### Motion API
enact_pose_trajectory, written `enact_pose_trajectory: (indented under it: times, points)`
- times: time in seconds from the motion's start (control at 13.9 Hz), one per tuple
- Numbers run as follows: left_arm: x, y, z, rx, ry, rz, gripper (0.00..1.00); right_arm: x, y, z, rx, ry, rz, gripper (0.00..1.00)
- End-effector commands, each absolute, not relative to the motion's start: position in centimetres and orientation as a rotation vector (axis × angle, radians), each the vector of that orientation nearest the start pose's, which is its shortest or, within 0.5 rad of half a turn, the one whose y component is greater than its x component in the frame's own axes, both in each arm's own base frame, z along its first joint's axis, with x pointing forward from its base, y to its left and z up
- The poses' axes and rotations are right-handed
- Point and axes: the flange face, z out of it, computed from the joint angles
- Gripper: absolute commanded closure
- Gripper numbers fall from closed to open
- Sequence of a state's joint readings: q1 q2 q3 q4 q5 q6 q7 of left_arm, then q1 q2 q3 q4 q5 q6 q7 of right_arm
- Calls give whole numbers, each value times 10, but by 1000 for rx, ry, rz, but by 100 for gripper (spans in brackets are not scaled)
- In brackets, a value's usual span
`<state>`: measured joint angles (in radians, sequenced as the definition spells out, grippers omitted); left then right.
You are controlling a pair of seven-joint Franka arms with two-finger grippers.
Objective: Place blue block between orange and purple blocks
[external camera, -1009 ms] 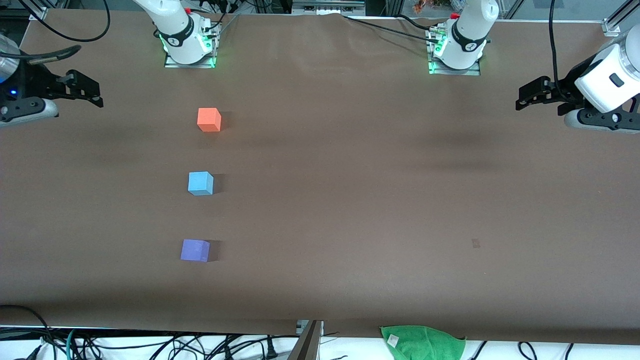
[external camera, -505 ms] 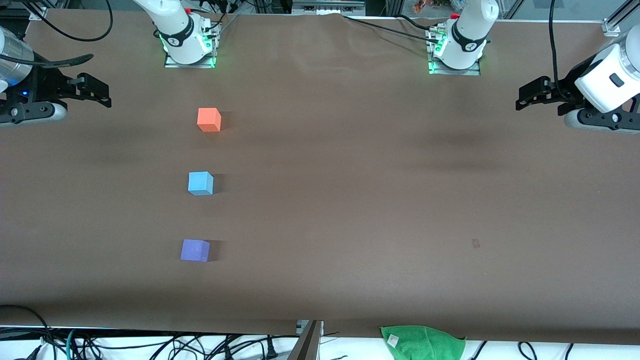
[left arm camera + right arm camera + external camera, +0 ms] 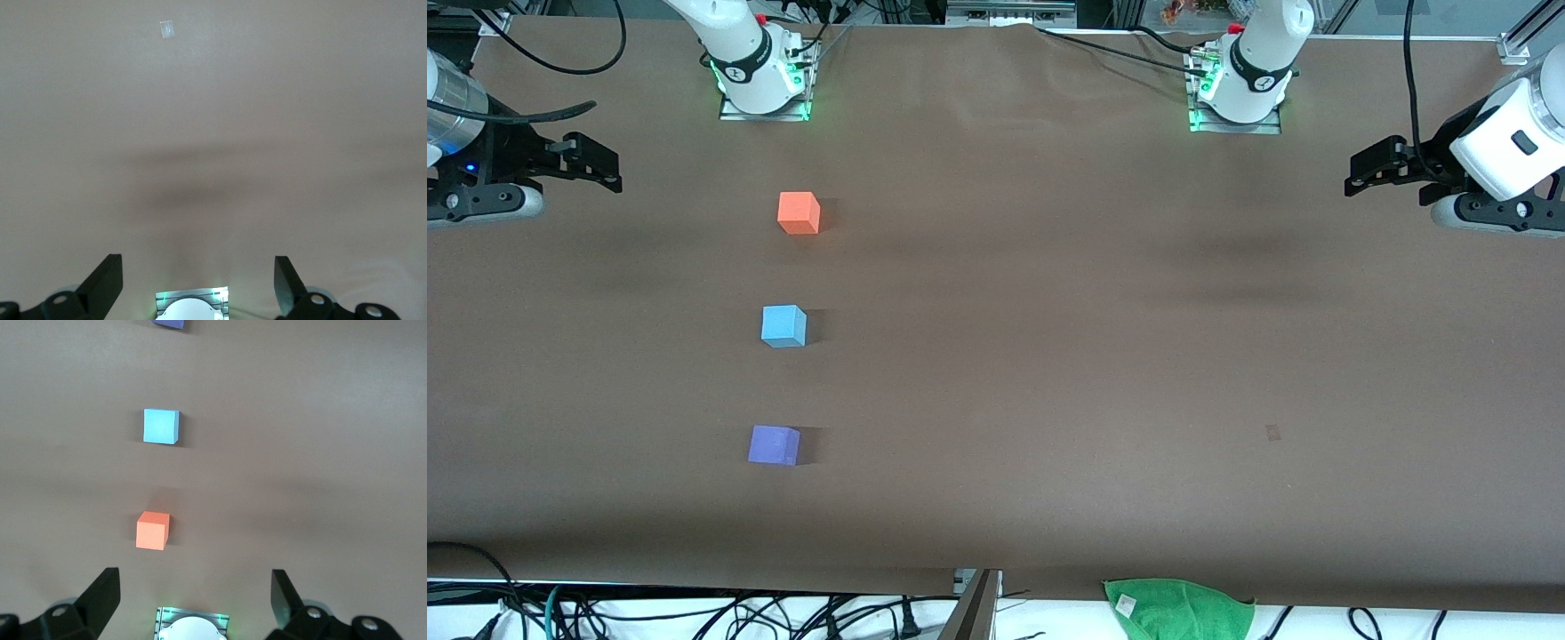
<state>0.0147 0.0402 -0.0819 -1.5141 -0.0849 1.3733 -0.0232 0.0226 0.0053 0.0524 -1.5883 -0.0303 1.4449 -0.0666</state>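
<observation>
Brown table cover (image 3: 1049,356): matte sheet over the whole table, with three cubes on it toward the right arm's end.
Blue block (image 3: 783,325): sits flat on the cover, between the other two cubes in one straight row, well apart from each; also in the right wrist view (image 3: 161,426).
Orange block (image 3: 799,212): the cube farthest from the front camera, closest to the right arm's base; seen by the right wrist camera too (image 3: 153,530).
Purple block (image 3: 774,444): the cube nearest the front camera; only its edge shows in the right wrist view (image 3: 168,323).
Right gripper (image 3: 596,164): up in the air over the table's edge at the right arm's end, fingers spread wide with nothing between them; its two dark fingertips (image 3: 100,593) frame bare cover, clear of the cubes.
Left gripper (image 3: 1371,169): raised over the left arm's end of the table, well away from the cubes, jaws spread and empty; the arm waits.
Left wrist view: fingertips (image 3: 103,280) apart over plain cover, with a small pale mark (image 3: 167,29) on the sheet.
Green cloth (image 3: 1178,609): crumpled at the table edge nearest the front camera, toward the left arm's end.
</observation>
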Motion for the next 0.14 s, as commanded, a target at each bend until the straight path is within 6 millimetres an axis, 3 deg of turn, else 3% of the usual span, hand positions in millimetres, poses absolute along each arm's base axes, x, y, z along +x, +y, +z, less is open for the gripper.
enact_pose_trajectory:
  times: [0.0, 0.07]
  points:
    - [543, -45, 620, -3193, 104, 277, 0, 538, 35, 607, -3171, -198, 234, 0]
    - [543, -45, 620, -3193, 106, 277, 0, 539, 35, 607, -3173, -198, 234, 0]
